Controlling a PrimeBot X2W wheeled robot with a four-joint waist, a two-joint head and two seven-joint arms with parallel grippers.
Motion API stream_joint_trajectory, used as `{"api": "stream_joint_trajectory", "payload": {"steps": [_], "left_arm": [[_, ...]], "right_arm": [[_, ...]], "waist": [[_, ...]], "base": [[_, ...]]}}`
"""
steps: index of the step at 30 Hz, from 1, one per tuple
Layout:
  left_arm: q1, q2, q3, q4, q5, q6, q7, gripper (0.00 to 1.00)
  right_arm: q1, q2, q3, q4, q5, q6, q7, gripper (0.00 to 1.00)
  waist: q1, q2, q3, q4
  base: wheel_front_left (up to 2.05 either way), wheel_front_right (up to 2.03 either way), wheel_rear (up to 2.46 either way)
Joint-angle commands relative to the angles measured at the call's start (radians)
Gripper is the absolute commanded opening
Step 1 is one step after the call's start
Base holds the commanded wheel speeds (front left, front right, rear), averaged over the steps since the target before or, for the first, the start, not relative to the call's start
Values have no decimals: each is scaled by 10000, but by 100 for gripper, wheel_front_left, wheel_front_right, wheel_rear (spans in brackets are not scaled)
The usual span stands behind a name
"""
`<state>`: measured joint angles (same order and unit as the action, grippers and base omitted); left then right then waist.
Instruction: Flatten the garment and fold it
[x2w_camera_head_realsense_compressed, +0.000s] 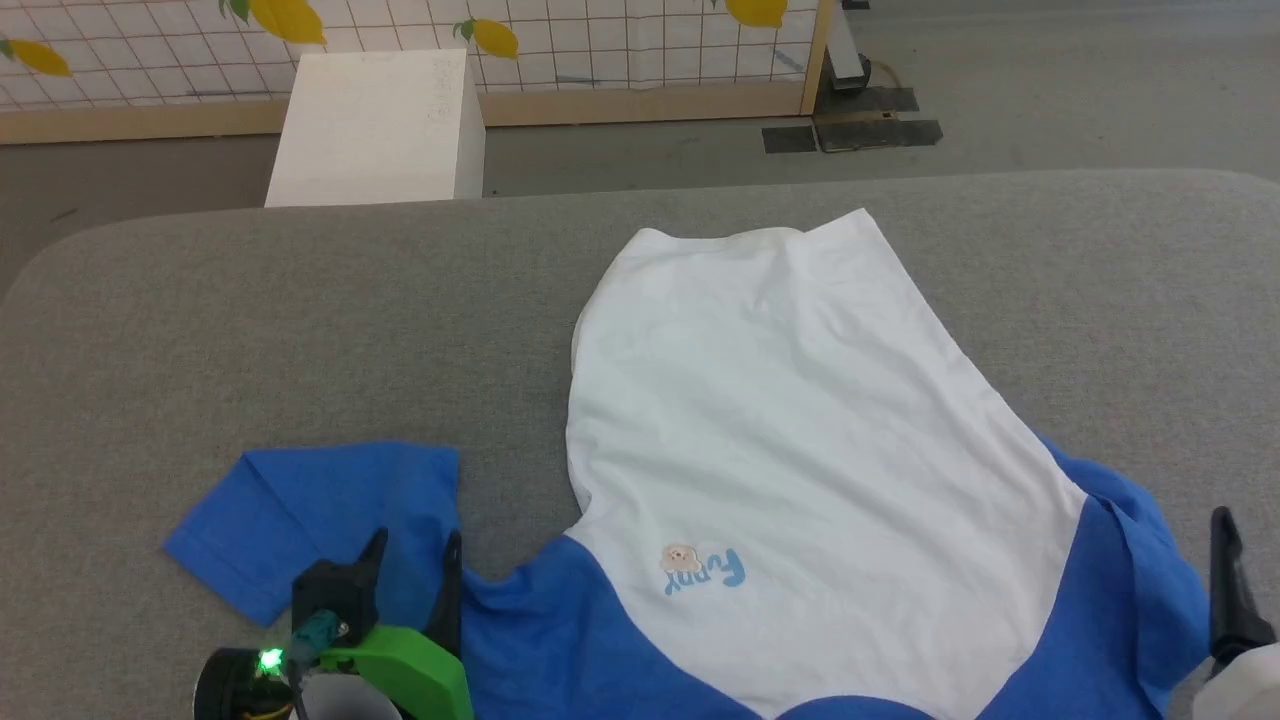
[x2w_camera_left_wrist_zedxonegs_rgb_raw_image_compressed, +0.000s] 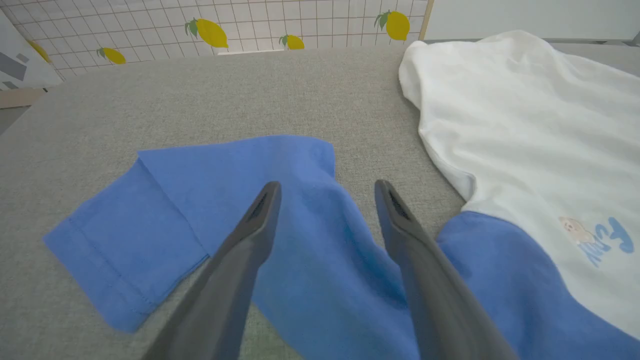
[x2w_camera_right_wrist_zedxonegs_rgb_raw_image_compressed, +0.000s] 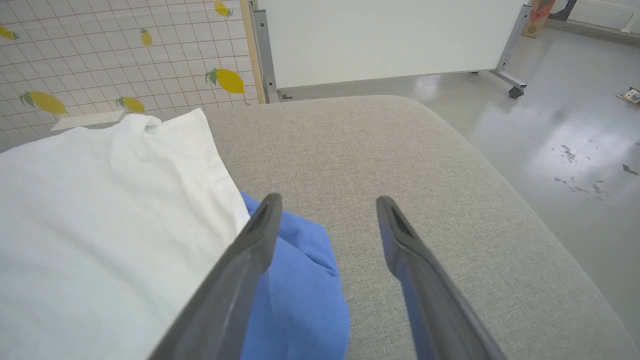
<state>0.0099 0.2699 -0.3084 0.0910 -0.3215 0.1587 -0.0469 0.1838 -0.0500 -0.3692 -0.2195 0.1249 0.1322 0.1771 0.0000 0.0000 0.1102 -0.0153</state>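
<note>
Hovering over garment (x2w_camera_head_realsense_compressed: 800, 420) at near edge of worktop (x2w_camera_head_realsense_compressed: 300, 320), hem toward far edge. My left gripper (x2w_camera_left_wrist_zedxonegs_rgb_raw_image_compressed: 327, 186) and right gripper (x2w_camera_right_wrist_zedxonegs_rgb_raw_image_compressed: 328, 199) spread, empty. Body, left sleeve (x2w_camera_head_realsense_compressed: 300, 510) flat; right sleeve (x2w_camera_right_wrist_zedxonegs_rgb_raw_image_compressed: 300, 280) bunched; folding not begun.

Setting: indoor lab or test studio, not a home.

Evidence:
- large grey fabric-covered table (x2w_camera_head_realsense_compressed: 200, 320) with rounded corners
- far side: wood-framed partition screen (x2w_camera_head_realsense_compressed: 620, 40), white grid with a lemon print
- plain white block (x2w_camera_head_realsense_compressed: 375, 130) standing before the screen
- glossy, scuffed grey floor (x2w_camera_right_wrist_zedxonegs_rgb_raw_image_compressed: 575, 125) at right
- white panel (x2w_camera_right_wrist_zedxonegs_rgb_raw_image_compressed: 380, 40) on a castored metal frame
- black floor mats (x2w_camera_head_realsense_compressed: 850, 130), far right
</note>
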Motion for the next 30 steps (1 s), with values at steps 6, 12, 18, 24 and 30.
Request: {"api": "stream_joint_trajectory", "payload": {"steps": [6, 12, 18, 24, 30], "left_arm": [[499, 290, -238, -698, 52, 552, 2454, 100], [-65, 107, -396, -253, -23, 788, 3670, 100], [-880, -70, -430, 1065, -153, 869, 4475, 88], [-1308, 35, -197, 1687, -463, 569, 4225, 0], [-1978, 544, 714, 1818, -371, 792, 2499, 0]], "right_arm": [[-166, -3, 515, 274, 210, -15, -295, 100], [-331, -3, 911, 350, 355, -15, -285, 100], [-538, -3, 1232, 343, 436, -15, -248, 100], [-683, -3, 1431, 402, 527, -15, -242, 100], [-723, -3, 1342, 389, 521, -15, -300, 100]], "waist": [[0, 0, 12, 152], [0, 0, 125, 228], [0, 0, 314, 164], [0, 0, 433, 51], [0, 0, 595, 141]], "base": [[0, 0, 0], [0, 0, 0], [0, 0, 0], [0, 0, 0], [0, 0, 0]]}}
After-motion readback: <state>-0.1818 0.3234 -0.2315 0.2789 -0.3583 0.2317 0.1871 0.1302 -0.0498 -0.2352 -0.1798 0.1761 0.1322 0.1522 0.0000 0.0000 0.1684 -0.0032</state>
